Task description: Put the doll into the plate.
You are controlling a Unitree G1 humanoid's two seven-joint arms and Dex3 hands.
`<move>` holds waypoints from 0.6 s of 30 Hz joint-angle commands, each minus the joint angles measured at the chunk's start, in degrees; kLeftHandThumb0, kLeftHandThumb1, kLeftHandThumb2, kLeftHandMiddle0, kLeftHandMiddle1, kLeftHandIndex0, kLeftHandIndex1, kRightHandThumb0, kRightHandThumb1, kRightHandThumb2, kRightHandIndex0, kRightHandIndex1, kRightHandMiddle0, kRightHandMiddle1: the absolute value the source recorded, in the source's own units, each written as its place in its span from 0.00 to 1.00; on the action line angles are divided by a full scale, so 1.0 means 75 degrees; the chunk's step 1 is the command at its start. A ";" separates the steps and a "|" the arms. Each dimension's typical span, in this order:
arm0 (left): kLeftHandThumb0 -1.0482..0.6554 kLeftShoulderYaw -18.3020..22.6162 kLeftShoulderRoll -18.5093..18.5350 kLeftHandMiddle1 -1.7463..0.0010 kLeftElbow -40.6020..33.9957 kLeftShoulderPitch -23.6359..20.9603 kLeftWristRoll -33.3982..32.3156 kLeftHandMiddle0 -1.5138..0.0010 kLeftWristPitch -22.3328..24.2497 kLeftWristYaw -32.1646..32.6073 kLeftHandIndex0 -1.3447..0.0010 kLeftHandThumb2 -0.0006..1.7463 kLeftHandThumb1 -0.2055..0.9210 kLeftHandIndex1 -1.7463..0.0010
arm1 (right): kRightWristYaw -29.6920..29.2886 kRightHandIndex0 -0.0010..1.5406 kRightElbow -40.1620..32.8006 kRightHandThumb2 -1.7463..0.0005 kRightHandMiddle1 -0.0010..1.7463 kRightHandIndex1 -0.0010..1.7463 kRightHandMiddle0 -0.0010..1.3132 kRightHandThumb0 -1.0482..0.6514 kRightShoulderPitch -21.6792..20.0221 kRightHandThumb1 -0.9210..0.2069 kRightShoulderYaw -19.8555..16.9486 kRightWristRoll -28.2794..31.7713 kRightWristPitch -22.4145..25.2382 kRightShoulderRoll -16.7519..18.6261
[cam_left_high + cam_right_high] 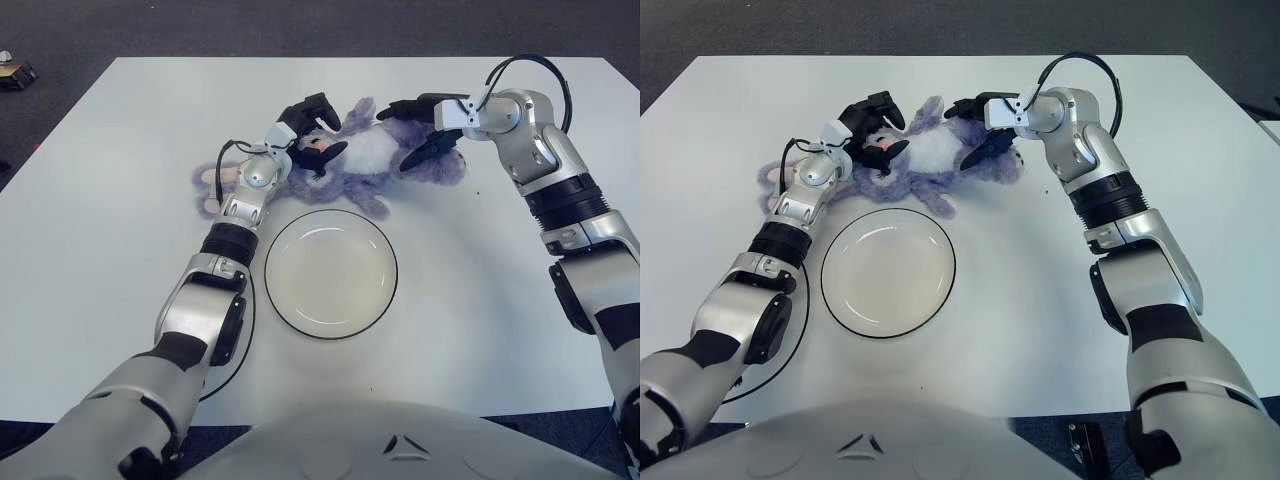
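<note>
A purple and white plush doll [365, 155] lies on the white table just behind the plate. The round white plate [330, 275] with a dark rim sits empty at the table's middle. My left hand [322, 130] is over the doll's left part, with its black fingers curled around the doll near a pink patch. My right hand [420, 128] is at the doll's right end, one finger above and one below the fur, wide open. The doll still touches the table.
The white table [120, 300] spreads wide around the plate, with dark floor beyond its far edge. A small object [15, 72] lies on the floor at the far left. A black cable loops above my right wrist [530, 65].
</note>
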 commanded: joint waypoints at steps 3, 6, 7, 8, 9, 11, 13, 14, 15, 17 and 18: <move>0.70 0.0058 -0.0011 0.00 -0.0310 0.0053 0.0063 0.45 0.0102 0.0254 0.54 0.41 0.66 0.00 | 0.0053 0.12 0.0258 1.00 0.02 0.00 0.07 0.06 0.0108 0.04 0.0245 -0.0193 -0.0324 -0.0043; 0.71 0.0036 -0.0010 0.00 -0.0407 0.0077 0.0125 0.45 0.0138 0.0340 0.54 0.41 0.66 0.00 | 0.0067 0.10 0.0299 1.00 0.01 0.00 0.07 0.06 0.0095 0.04 0.0303 -0.0277 -0.0312 -0.0039; 0.71 0.0034 -0.0010 0.00 -0.0438 0.0085 0.0138 0.45 0.0154 0.0358 0.54 0.41 0.66 0.00 | 0.0097 0.10 0.0309 1.00 0.01 0.00 0.07 0.06 0.0084 0.04 0.0325 -0.0313 -0.0251 -0.0029; 0.71 0.0033 -0.0012 0.00 -0.0462 0.0092 0.0148 0.45 0.0168 0.0370 0.54 0.41 0.66 0.00 | 0.0118 0.09 0.0316 1.00 0.01 0.00 0.07 0.06 0.0077 0.04 0.0338 -0.0339 -0.0207 -0.0021; 0.71 0.0034 -0.0014 0.00 -0.0480 0.0098 0.0157 0.45 0.0180 0.0376 0.54 0.41 0.66 0.00 | 0.0132 0.08 0.0320 1.00 0.01 0.00 0.07 0.06 0.0074 0.03 0.0343 -0.0358 -0.0181 -0.0014; 0.71 0.0037 -0.0021 0.00 -0.0523 0.0107 0.0185 0.45 0.0201 0.0400 0.54 0.41 0.66 0.00 | 0.0156 0.07 0.0337 1.00 0.01 0.00 0.07 0.06 0.0085 0.03 0.0372 -0.0403 -0.0114 0.0013; 0.71 0.0038 -0.0029 0.00 -0.0565 0.0116 0.0207 0.45 0.0220 0.0421 0.54 0.41 0.67 0.00 | 0.0161 0.06 0.0356 1.00 0.01 0.00 0.07 0.06 0.0104 0.03 0.0402 -0.0434 -0.0077 0.0031; 0.71 0.0037 -0.0033 0.00 -0.0581 0.0119 0.0213 0.45 0.0228 0.0429 0.54 0.41 0.66 0.00 | 0.0158 0.06 0.0365 1.00 0.01 0.00 0.07 0.06 0.0110 0.03 0.0414 -0.0441 -0.0070 0.0035; 0.71 0.0036 -0.0035 0.00 -0.0598 0.0122 0.0220 0.45 0.0237 0.0438 0.54 0.41 0.66 0.00 | 0.0154 0.06 0.0376 1.00 0.01 0.00 0.08 0.06 0.0114 0.03 0.0427 -0.0448 -0.0064 0.0040; 0.71 0.0032 -0.0043 0.00 -0.0632 0.0128 0.0230 0.45 0.0257 0.0456 0.54 0.41 0.66 0.00 | 0.0154 0.06 0.0395 1.00 0.01 0.00 0.08 0.06 0.0119 0.03 0.0458 -0.0464 -0.0049 0.0046; 0.71 0.0029 -0.0047 0.00 -0.0650 0.0132 0.0234 0.45 0.0268 0.0464 0.54 0.41 0.66 0.00 | 0.0156 0.06 0.0403 1.00 0.01 0.00 0.08 0.06 0.0120 0.03 0.0472 -0.0473 -0.0041 0.0051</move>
